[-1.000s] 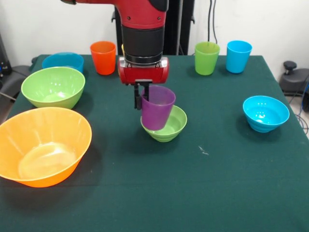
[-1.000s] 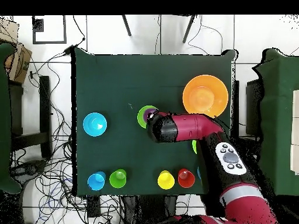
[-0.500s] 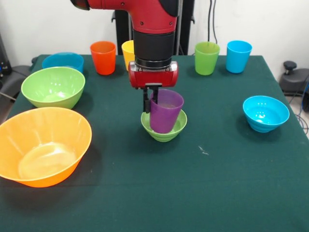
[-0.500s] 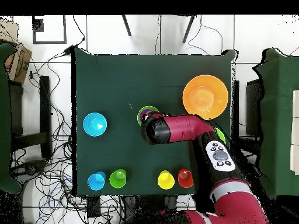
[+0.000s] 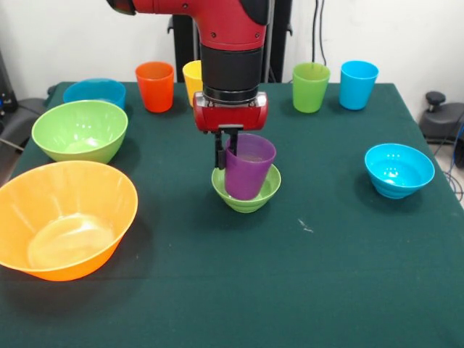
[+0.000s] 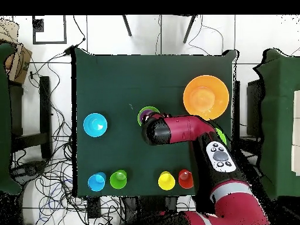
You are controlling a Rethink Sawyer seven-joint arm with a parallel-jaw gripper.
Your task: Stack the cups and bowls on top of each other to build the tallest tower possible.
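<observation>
The purple cup (image 5: 249, 168) stands mouth up with its base inside the small green bowl (image 5: 247, 194) at the table's middle, leaning slightly. My gripper (image 5: 225, 152) comes straight down and is shut on the cup's left rim. From overhead, the arm (image 6: 176, 129) covers part of the cup, and only an edge of the small green bowl (image 6: 146, 111) shows. The small blue bowl (image 5: 399, 170) sits alone at the right. Along the far edge stand the orange cup (image 5: 154, 86), the yellow cup (image 5: 191, 77) partly behind the arm, the green cup (image 5: 310, 87) and the light blue cup (image 5: 359, 84).
The large orange bowl (image 5: 65, 218) fills the near left corner. Behind it are the medium green bowl (image 5: 80, 130) and the medium blue bowl (image 5: 94, 91). Dark green cloth covers the table (image 5: 326, 290); cables lie on the floor around it.
Over the first half second the arm carried the purple cup to the right and lowered it into the small green bowl. It has held still since.
</observation>
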